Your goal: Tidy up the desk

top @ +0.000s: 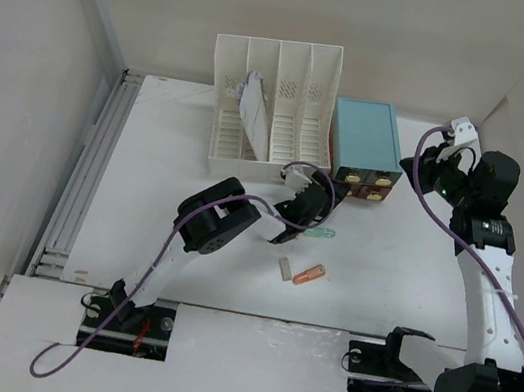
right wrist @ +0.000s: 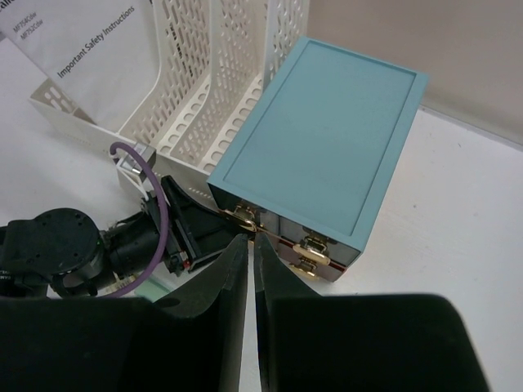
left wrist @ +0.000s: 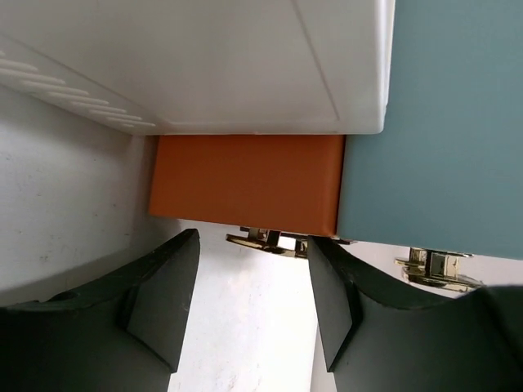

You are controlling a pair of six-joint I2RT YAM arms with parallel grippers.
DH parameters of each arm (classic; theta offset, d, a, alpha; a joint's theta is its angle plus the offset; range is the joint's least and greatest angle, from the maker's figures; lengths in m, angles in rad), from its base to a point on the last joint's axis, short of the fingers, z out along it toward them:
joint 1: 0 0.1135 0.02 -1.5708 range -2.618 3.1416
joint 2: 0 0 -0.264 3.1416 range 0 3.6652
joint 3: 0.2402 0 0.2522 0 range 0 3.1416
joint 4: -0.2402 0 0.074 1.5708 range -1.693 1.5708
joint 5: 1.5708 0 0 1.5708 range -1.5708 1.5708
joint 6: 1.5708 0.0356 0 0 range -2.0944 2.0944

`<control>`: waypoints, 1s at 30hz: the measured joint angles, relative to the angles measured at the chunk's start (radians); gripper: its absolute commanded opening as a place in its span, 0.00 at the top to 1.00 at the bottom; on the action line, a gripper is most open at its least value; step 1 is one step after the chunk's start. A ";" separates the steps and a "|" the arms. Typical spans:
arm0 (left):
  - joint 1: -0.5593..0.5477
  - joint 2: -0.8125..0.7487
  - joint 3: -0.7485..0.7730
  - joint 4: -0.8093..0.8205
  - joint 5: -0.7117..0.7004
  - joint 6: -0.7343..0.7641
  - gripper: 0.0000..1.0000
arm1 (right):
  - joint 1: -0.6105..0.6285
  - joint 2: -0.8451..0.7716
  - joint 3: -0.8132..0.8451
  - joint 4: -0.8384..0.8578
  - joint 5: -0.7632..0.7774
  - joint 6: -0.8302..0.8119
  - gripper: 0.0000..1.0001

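Note:
The white desk (top: 411, 273) carries a white slotted file rack (top: 274, 97) and a light-blue drawer box (top: 366, 138) at the back. My left gripper (left wrist: 253, 245) is open at the box's front left corner. Its fingertips sit on either side of a brass handle (left wrist: 270, 241) on an orange drawer face (left wrist: 245, 184), with nothing clamped. My right gripper (right wrist: 252, 241) is shut and empty. It hangs above and in front of the box (right wrist: 327, 131), to the box's right in the top view (top: 419, 168).
A green strip (top: 319, 233), a small grey piece (top: 284, 267) and an orange piece (top: 308, 275) lie on the desk in front of the left arm. A booklet (top: 254, 103) stands in the rack. A grey rail (top: 90, 166) runs along the left edge.

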 measured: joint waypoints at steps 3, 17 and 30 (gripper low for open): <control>0.000 0.009 0.005 0.009 0.002 0.000 0.50 | 0.000 0.000 0.000 0.000 0.000 0.000 0.87; 0.001 0.029 0.036 0.014 0.023 -0.003 0.74 | 0.000 0.000 0.000 0.000 0.000 0.000 0.87; -0.031 0.018 -0.093 0.190 0.031 -0.013 0.75 | 0.000 0.000 -0.008 0.000 0.000 0.000 0.87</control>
